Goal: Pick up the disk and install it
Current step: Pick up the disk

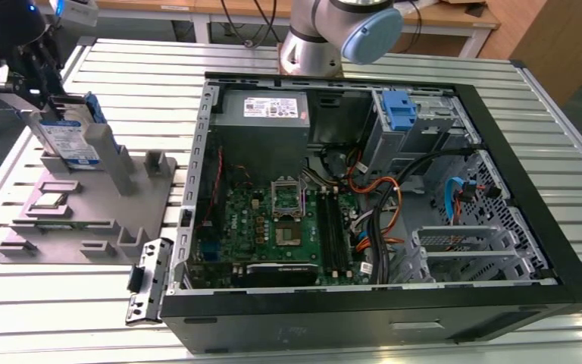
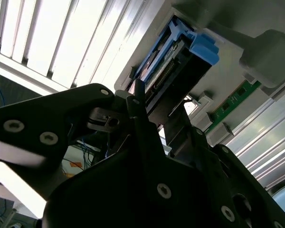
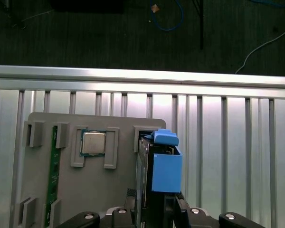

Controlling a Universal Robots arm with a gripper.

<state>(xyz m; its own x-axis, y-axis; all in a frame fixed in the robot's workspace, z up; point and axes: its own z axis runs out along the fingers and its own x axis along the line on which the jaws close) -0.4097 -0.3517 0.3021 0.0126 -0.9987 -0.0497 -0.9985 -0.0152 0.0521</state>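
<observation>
The disk (image 1: 69, 140) stands upright on edge at the far end of the grey fixture (image 1: 109, 220), at the exterior view's left. Its blue-and-white label faces the camera and a blue rail runs along its edge. My gripper (image 1: 40, 106) comes down on it from above, with the black fingers against both flat faces. In the first wrist view the disk (image 3: 164, 173) shows edge-on, its blue rail sitting between the fingers. The second wrist view has the disk's (image 2: 173, 61) connector end and blue clip just beyond the black fingers (image 2: 135, 111). The disk's lower edge still looks level with the fixture's posts.
An open computer case (image 1: 533, 174) fills the table's middle and right. Inside it are a grey power supply (image 1: 263, 110) and a blue latch (image 1: 398, 110) at the drive bay. The fixture also holds a processor (image 3: 93, 142) and a memory stick (image 3: 51, 175). The arm's base (image 1: 321, 38) stands behind the case.
</observation>
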